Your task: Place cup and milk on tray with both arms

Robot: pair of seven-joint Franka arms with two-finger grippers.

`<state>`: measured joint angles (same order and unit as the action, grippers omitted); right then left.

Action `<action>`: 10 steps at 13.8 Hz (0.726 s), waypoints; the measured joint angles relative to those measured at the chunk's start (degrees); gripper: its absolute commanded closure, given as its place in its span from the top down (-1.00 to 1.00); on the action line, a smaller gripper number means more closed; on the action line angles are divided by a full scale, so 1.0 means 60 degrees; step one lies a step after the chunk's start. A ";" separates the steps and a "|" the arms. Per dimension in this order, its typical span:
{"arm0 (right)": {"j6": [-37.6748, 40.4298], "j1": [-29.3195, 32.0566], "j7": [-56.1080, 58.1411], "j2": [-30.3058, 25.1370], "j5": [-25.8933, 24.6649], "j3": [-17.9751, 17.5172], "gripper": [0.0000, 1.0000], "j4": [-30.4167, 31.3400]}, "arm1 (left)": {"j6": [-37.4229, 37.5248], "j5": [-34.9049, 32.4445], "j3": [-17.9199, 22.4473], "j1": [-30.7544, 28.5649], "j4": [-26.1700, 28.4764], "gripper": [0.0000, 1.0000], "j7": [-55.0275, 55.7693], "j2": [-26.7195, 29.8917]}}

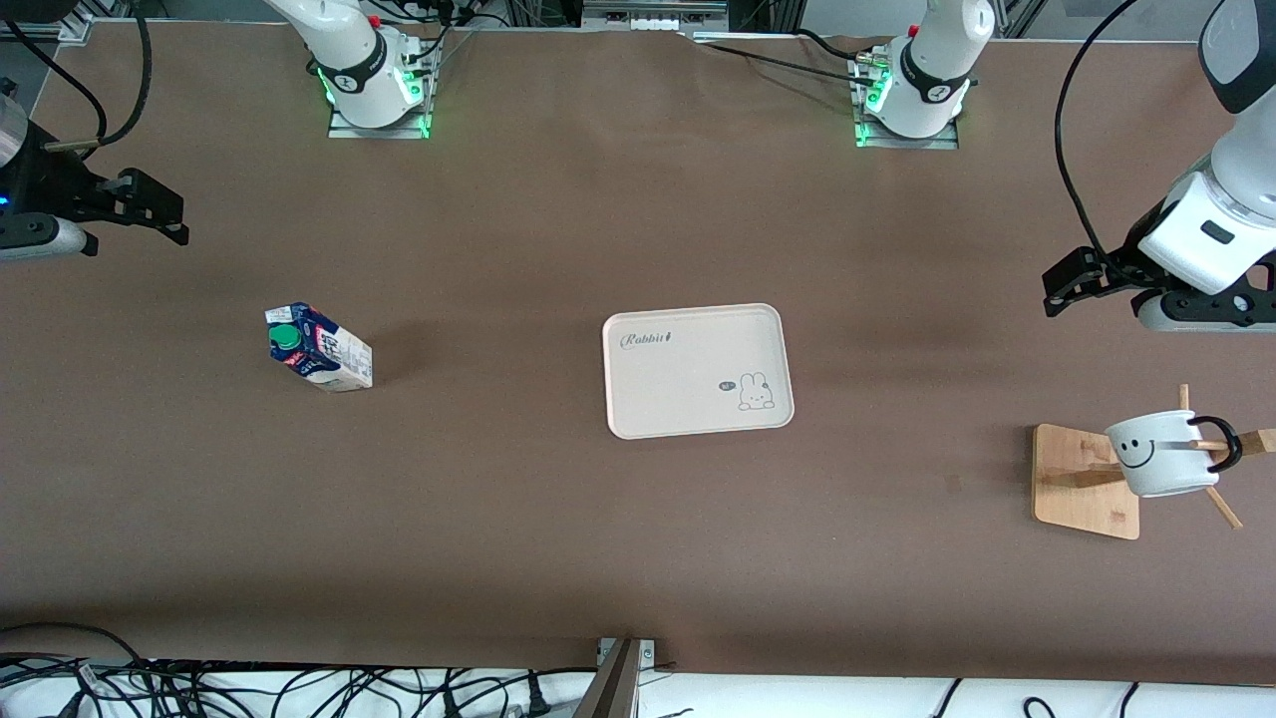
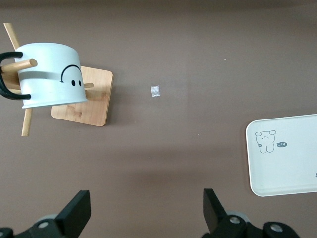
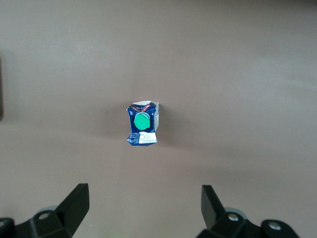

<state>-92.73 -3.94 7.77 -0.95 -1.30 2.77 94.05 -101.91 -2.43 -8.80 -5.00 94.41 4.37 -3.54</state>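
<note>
We find the cup [image 1: 1161, 454] hanging by its black handle on a peg of a wooden stand [image 1: 1087, 482] at the left arm's end of the table, tipped on its side with the smiley face outward; we judge that this leaves the handle hard to reach and the body the likelier place to grip. The milk [image 1: 319, 347] stands upright on the table toward the right arm's end, green cap up, well apart from everything else. The tray [image 1: 696, 371] lies flat between them, bare, so each arm has its own thing on its own side and a shared place to put it.

The left gripper [image 1: 1072, 282] hangs over open table near the stand, fingers spread wide with nothing between them. The right gripper [image 1: 150, 209] is over the table at its own end, fingers likewise apart and holding nothing; its wrist view looks straight down on the carton.

Both arms are partly cut off in the front view. The carton's print is too small for us to read, and the cup hides where its peg meets the stand's post.
</note>
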 measured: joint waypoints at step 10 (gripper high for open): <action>0.0000 0.0000 0.0000 0.0000 0.0000 0.0000 1.00 0.0000 | 0.0163 0.0000 -0.0026 0.0016 -0.0001 1.00 0.0023 0.0000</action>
<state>-92.73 -3.94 7.77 -0.94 -1.30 2.77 94.05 -100.93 -2.43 -8.95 -4.90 94.40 4.51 -3.54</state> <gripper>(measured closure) 0.000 0.000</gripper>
